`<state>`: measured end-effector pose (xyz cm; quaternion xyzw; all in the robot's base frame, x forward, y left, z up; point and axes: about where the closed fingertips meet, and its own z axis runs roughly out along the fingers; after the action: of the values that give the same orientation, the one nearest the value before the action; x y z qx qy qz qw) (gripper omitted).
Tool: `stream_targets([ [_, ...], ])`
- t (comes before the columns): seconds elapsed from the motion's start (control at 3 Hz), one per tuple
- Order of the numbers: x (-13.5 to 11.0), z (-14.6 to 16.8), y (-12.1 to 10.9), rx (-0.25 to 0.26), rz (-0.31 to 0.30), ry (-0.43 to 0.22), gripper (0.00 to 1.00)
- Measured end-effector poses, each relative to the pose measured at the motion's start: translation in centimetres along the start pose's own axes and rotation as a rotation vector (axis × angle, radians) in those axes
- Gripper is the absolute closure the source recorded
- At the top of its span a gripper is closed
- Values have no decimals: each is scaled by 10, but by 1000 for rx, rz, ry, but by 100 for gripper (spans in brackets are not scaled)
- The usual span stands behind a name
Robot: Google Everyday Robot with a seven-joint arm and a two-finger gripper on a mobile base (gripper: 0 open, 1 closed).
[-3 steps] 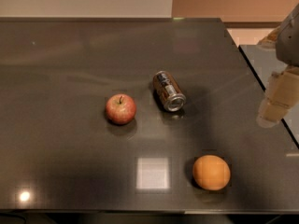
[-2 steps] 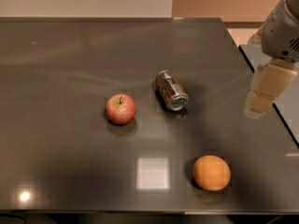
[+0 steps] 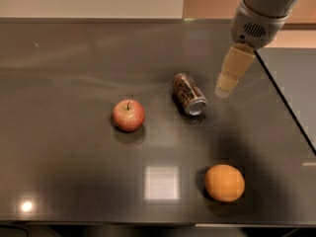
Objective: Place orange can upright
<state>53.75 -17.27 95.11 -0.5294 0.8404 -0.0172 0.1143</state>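
Observation:
The orange can [image 3: 189, 94] lies on its side near the middle of the dark table [image 3: 74, 73], its silver end pointing toward the front right. My gripper [image 3: 223, 90] hangs from the grey arm at the upper right, just to the right of the can and apart from it, above the table. It holds nothing that shows.
A red apple [image 3: 128, 115] sits left of the can. A round orange fruit [image 3: 224, 182] sits near the front edge, below the can and gripper. The table's right edge runs diagonally behind the gripper. A bright light reflection lies on the table front.
My gripper and arm have moved left from the table's right edge to just beside the can. The can has shifted slightly to the right; the apple and orange have not moved.

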Motion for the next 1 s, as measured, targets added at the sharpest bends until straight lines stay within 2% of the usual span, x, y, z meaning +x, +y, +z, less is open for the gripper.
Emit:
stream_targets([
  [0.33,-32,30,-14,-30,126,16,0],
  [1.0,-66,56,-16,-69,402,28,0],
])
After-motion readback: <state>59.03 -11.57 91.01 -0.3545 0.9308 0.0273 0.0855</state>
